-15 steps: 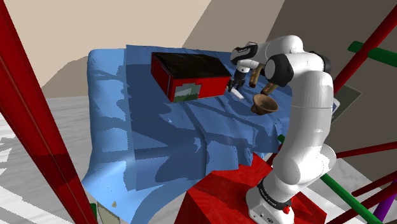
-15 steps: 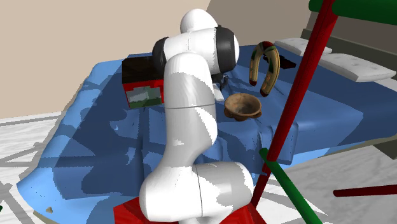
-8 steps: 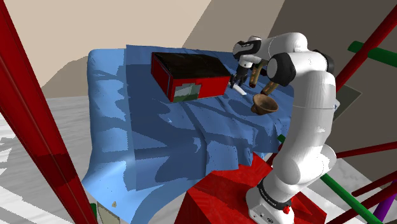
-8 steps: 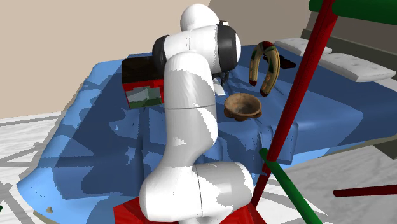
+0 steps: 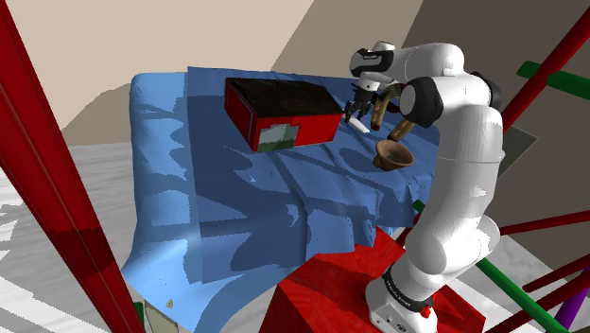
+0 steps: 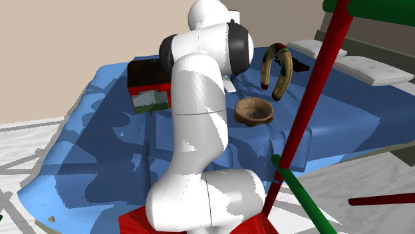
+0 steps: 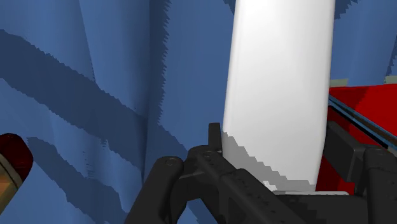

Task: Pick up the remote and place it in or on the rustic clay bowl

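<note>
A white robot arm's black end effector point(image 5: 359, 113) gripped a white remote point(image 7: 280, 95) firmly between its two fingers, holding it above a rumpled blue blanket point(image 5: 236, 208). The remote hung between a red and black box point(image 5: 284, 112) and a brown clay bowl point(image 5: 393, 155), touching neither.

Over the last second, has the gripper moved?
Yes. In the shoulder view the gripper, shut on the white remote, has risen and drifted slightly right, away from the red box on the blue cloth.
</note>
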Robot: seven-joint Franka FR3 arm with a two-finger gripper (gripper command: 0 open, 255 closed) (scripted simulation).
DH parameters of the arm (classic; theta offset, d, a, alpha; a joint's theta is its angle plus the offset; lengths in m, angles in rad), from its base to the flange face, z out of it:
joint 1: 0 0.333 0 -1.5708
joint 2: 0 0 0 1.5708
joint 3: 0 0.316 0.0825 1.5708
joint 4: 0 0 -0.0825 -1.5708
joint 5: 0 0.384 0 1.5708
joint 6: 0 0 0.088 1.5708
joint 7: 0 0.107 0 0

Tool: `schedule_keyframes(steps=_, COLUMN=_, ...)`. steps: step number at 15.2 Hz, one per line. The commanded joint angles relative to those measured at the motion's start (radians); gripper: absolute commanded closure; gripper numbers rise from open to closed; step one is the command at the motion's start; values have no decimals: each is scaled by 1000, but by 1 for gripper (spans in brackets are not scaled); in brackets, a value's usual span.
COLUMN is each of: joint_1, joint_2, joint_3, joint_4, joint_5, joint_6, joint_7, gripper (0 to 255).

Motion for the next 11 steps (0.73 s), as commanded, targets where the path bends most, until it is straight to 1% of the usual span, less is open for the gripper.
schedule_keyframes(steps=1, joint_1=-1, joint_2=-7, joint_3=-2, joint_4=20, joint_5=-3, joint_6=-26, joint_7=2, gripper=255)
schedule_keyframes(steps=11, joint_1=-15, joint_2=-10, joint_3=-6, joint_4=152, joint_5=-8, joint_6=-159, joint_7=12, gripper=255)
